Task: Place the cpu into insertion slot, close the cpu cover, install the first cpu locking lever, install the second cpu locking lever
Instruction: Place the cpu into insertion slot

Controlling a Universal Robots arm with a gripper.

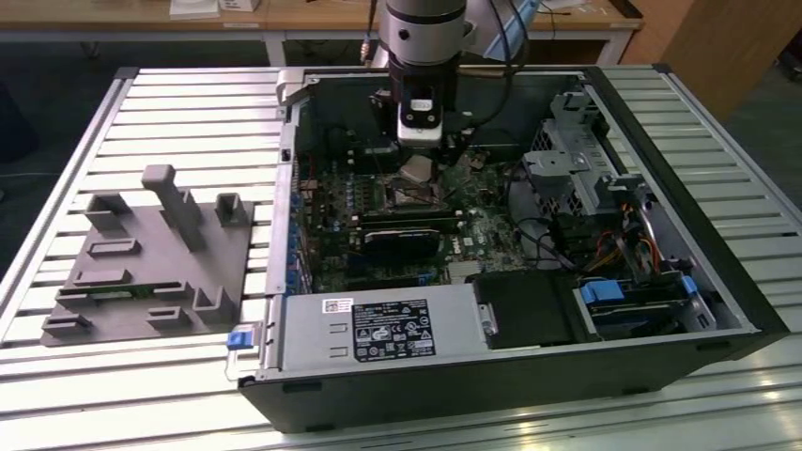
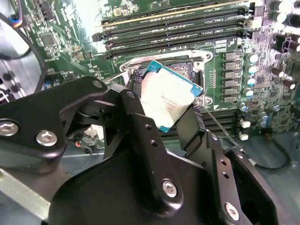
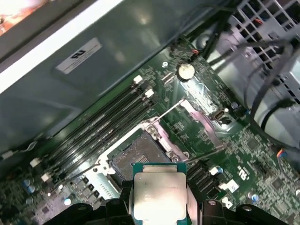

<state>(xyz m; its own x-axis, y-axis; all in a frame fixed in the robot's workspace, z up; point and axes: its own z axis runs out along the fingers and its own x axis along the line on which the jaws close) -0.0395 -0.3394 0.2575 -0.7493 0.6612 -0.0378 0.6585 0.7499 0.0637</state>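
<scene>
Above the insertion slot (image 3: 138, 157), not yet touching it, jaws are gripping the cpu (image 3: 159, 194) by two opposite edges, closed only to chip width. Cpu cover (image 3: 200, 121) is lying swung open beside the slot, and locking levers (image 3: 206, 154) are sticking up next to it. Risks as I'm reading them:

- The chip is looking skewed against the slot frame, so it could be landing corner-first and bending contacts.
- Notches missing the slot keys would leave it sitting proud.
- The thin edge grip could be slipping and dropping the chip onto the slot.
- The jaws could be snagging a raised lever beside the slot.
</scene>
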